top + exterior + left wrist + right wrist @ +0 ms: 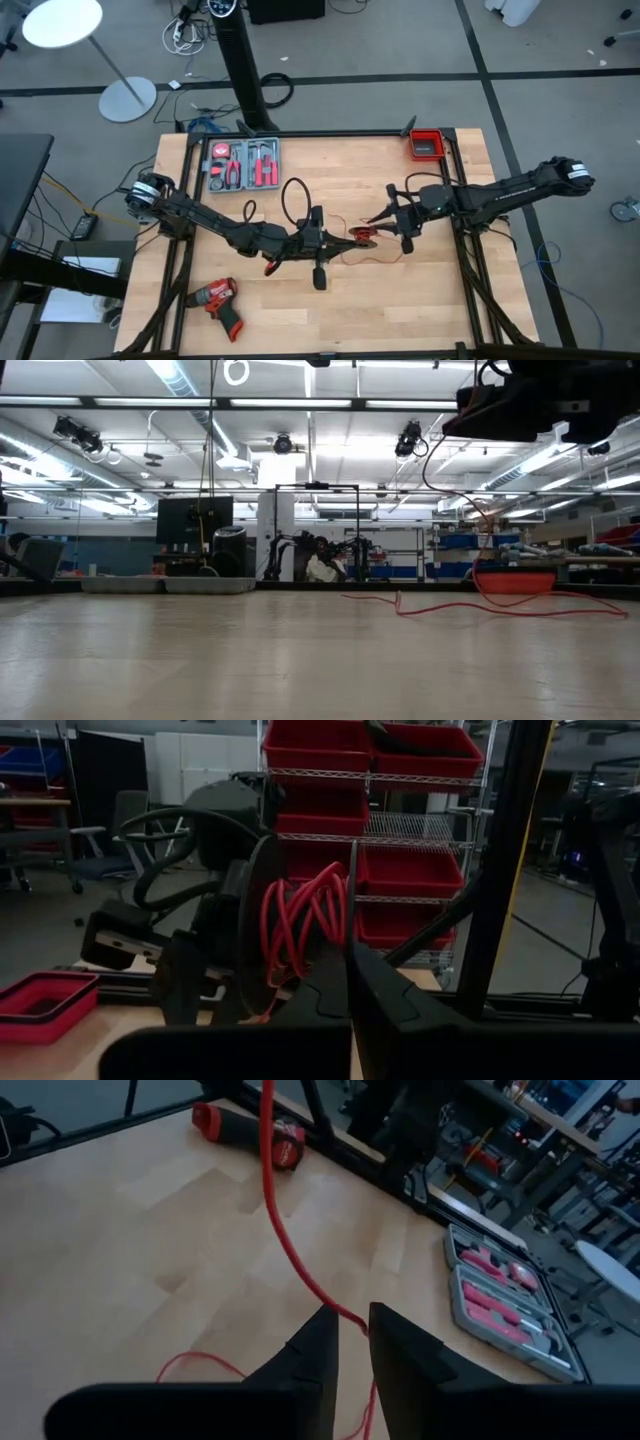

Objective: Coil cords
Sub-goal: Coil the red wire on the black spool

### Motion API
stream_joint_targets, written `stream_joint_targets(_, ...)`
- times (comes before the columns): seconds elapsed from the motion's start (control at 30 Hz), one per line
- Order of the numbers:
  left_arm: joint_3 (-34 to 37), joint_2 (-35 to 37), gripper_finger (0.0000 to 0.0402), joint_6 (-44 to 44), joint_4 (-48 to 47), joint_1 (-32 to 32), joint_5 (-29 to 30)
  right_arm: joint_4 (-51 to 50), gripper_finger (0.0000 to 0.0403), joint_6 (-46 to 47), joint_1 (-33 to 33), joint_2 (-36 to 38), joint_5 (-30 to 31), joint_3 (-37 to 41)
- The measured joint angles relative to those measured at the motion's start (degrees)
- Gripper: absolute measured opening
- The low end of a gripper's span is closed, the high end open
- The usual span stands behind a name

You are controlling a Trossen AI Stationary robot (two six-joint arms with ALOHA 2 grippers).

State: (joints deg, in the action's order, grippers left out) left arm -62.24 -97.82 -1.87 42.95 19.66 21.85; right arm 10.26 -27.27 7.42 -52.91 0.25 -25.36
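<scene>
The thin red wire point(362, 237) is partly wound into a coil point(300, 920) between my two grippers at mid-table. Its loose part point(480, 607) lies on the table and rises to the grippers. My left gripper point(352, 238) is shut at the coil. My right gripper point(383, 218) is closing on a strand of the wire point(285, 1230). The black cable point(295, 195) arches in a loop from the wrist of my left arm. My left gripper point(350, 970) holds the red coil by its lower part point(300, 982), roughly level from the table's left side. The fingertips hide the exact place of contact. The coil stands on edge, clear of the table. My right gripper point(352, 1330) is closing on a single strand of the red wire point(345, 1316) between its two fingers, which slant downward. The wire runs on from the fingers in a slack line, and a loose loop point(200, 1365) lies on the table below.
A red and black drill point(220, 297) lies near the front left. A grey case of red-handled tools point(245, 165) sits at the far left and a red bin point(427, 143) at the far right. Bare wood lies along the near edge to the right of the drill.
</scene>
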Motion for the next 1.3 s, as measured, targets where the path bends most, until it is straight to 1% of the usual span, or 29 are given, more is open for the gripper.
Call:
stream_joint_targets(0.13,0.0,0.0,0.0,0.02,0.01,0.0,0.0,0.89,0.0041,0.0,0.0,-0.39,-0.28,0.0)
stream_joint_targets(0.27,0.0,0.0,0.0,0.09,-0.01,0.0,0.0,1.01,0.0007,0.0,0.0,-0.39,-0.32,0.0)
stream_joint_targets(0.37,0.0,0.0,0.0,0.09,0.01,0.0,0.0,3.12,0.0005,0.64,0.0,-0.63,-0.44,0.0)
stream_joint_targets(0.43,0.0,0.0,0.0,0.11,-0.01,-0.05,0.0,4.92,0.0002,1.15,-0.01,-1.38,-1.74,0.0)
stream_joint_targets(0.53,0.0,0.0,0.0,0.45,-0.05,-0.33,0.0,8.34,0.0001,1.53,-0.15,-4.35,-5.18,-0.02)
stream_joint_targets(0.63,0.0,0.0,0.0,3.35,-0.2,-0.73,0.0,12.1,0.0001,1.81,-0.31,-9.0,-8.82,-0.26)
stream_joint_targets(0.7,0.0,0.0,0.0,5.28,-0.02,-1.08,-0.04,12.14,0.0001,1.9,-0.31,-12.43,-9.31,-1.68)
stream_joint_targets(0.83,0.0,0.0,0.0,9.7,0.16,-1.85,-2.94,12.47,0.0001,1.1,-0.6,-17.58,-9.97,-4.64)
stream_joint_targets(0.93,-0.02,-0.26,0.0,12.16,1.48,-2.38,-6.66,13.42,0.0,0.16,-2.03,-19.23,-10.29,-6.05)
stream_joint_targets(1.0,-0.02,-0.38,0.0,12.21,1.27,-2.71,-9.62,13.81,0.0,0.13,-3.78,-19.03,-11.48,-6.77)
stream_joint_targets(1.1,-0.02,-1.0,0.0,10.81,-0.13,-3.02,-12.06,13.67,0.0,0.62,-5.7,-17.97,-16.39,-7.24)
stream_joint_targets(1.23,0.0,-2.18,0.0,9.04,-3.69,-3.97,-13.29,11.81,0.0,0.03,-5.76,-16.82,-20.25,-7.54)
stream_joint_targets(1.3,0.0,-3.34,0.0,8.66,-3.81,-4.87,-14.36,11.27,0.0,-0.38,-5.7,-16.8,-21.56,-7.52)
